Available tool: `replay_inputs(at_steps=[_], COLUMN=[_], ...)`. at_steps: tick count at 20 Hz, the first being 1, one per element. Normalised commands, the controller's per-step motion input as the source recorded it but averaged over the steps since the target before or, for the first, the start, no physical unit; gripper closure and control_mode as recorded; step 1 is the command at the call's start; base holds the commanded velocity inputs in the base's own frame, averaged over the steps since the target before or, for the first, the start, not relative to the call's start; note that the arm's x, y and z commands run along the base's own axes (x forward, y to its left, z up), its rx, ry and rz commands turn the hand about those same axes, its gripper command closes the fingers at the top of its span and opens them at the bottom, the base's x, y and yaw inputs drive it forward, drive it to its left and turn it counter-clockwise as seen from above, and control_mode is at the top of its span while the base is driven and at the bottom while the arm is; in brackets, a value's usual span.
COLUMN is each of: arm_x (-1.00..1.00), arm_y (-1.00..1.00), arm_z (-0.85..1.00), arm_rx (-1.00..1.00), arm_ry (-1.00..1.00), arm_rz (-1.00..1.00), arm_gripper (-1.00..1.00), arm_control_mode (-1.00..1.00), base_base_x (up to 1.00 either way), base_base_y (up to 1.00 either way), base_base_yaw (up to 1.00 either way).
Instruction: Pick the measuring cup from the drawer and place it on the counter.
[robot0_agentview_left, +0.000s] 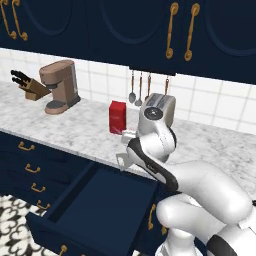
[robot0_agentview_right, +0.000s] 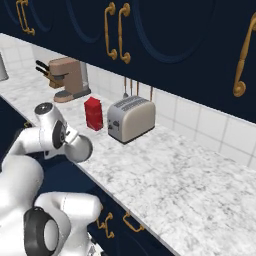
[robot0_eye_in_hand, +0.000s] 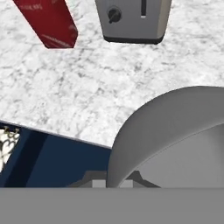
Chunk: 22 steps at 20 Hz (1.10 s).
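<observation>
Filling the lower right of the hand view, close to the lens, is the grey metal bowl of the measuring cup (robot0_eye_in_hand: 175, 135), so large that its rim runs off the frame; it rides with the hand, just ahead of the jaws, above the line where the drawer (robot0_agentview_left: 100, 210) meets the surface (robot0_eye_in_hand: 87, 96). Judgement: the cup is carried and the step in hand is the transfer to the marble. The jaws themselves are masked by the cup in the hand view and by the white arm in the right base view, so I cannot tell whether they are closed on it, nor where on the cup they bite. To do this step well: travel forward until the whole bowl is over stone, well past the thick edge, then lower until the base sits flat before letting go. Ahead of the jaws stand a red box (robot0_eye_in_hand: 48, 22) and the toaster (robot0_eye_in_hand: 133, 19); bare marble lies between them and the edge, so aim there. The cup's handle is hidden. The drawer stands open, its dark interior hard to read.
</observation>
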Motion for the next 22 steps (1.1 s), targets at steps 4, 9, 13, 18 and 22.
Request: replay_inputs(at_steps=[4, 9, 13, 18, 22], arm_x=[0.48, 0.44, 0.72, 0.56, -0.01], arm_y=[-0.51, -0.32, -0.41, -0.25, -0.08], arm_z=[-0.43, -0.6, -0.34, -0.29, 0.31], arm_rx=[0.0, -0.01, 0.0, 0.0, 0.0], arm_ry=[-0.01, -0.02, 0.0, -0.07, -0.19], arm_rz=[0.0, -0.01, -0.01, -0.01, 0.0], arm_gripper=[1.0, -1.0, -1.0, -1.0, -1.0], arm_control_mode=[-1.0, -1.0, -1.0, -1.0, -1.0], base_base_x=[0.0, 0.0, 0.0, 0.0, 0.0], base_base_y=[0.0, 0.0, 0.0, 0.0, 0.0], base_base_yaw=[0.0, 0.0, 0.0, 0.0, 0.0])
